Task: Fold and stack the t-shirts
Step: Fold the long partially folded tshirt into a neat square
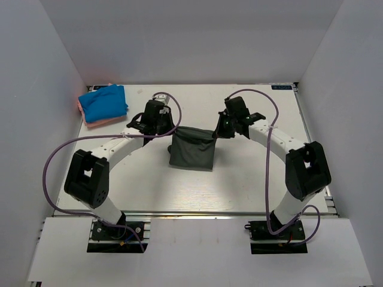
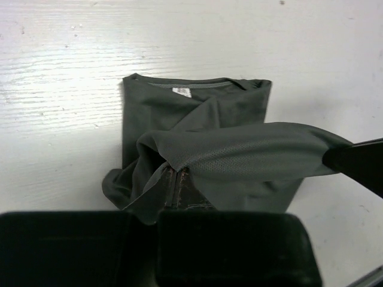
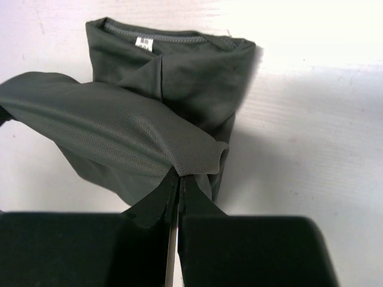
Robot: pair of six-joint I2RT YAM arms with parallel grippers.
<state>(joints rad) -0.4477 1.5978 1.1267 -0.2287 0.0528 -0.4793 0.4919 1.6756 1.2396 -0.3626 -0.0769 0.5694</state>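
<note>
Dark grey-green t-shirt [image 2: 197, 119] folded on white wood table [image 2: 60, 60], collar at far edge w/ small white label [image 2: 182, 91]. Near hem lifted off table, pulled taut btwn left gripper [image 2: 176, 194], pinched tight on it at bottom, & right gripper [image 2: 354, 162] at right edge.

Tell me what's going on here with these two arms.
Both arms are mid-fold on the dark tee. The left pincer and right pincer are each shut on an edge of it, holding that edge raised between them while the rest lies on the table, neck label up. A folded blue tee sits on a pink tee at the far left corner.
</note>
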